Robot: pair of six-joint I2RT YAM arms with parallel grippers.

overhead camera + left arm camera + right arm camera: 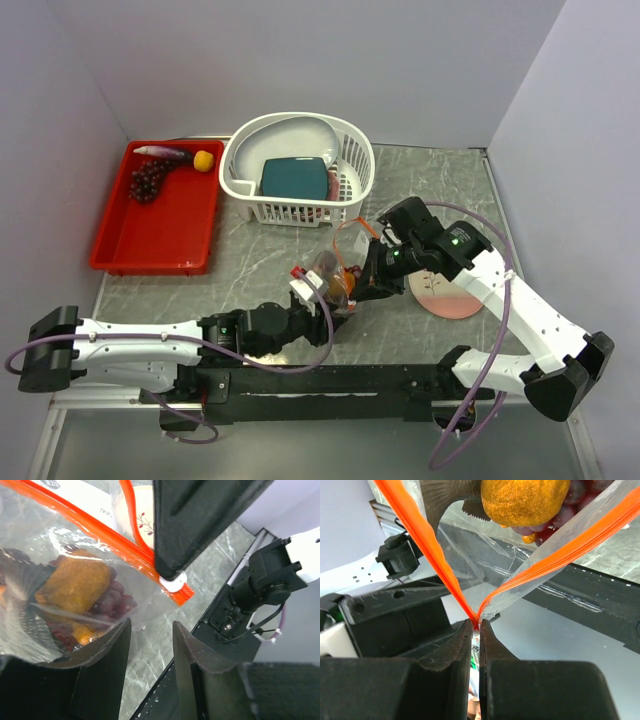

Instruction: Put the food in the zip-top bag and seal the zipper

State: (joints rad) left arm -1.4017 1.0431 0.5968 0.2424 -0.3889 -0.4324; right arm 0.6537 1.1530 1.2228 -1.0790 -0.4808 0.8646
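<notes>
While the right gripper (476,625) clamps the zipper (422,535), we judge it the firmest hold on the limp zip-top bag (145,592); left gripper (151,625) gapes.

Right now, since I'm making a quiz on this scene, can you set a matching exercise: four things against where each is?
Things: 1 eggplant, 2 teal dish, 3 zipper, 4 round plate
Places: A in the white basket, B pinched in the right gripper, C flat on the table, D in the red tray
Pairs: 1-D, 2-A, 3-B, 4-C
</notes>
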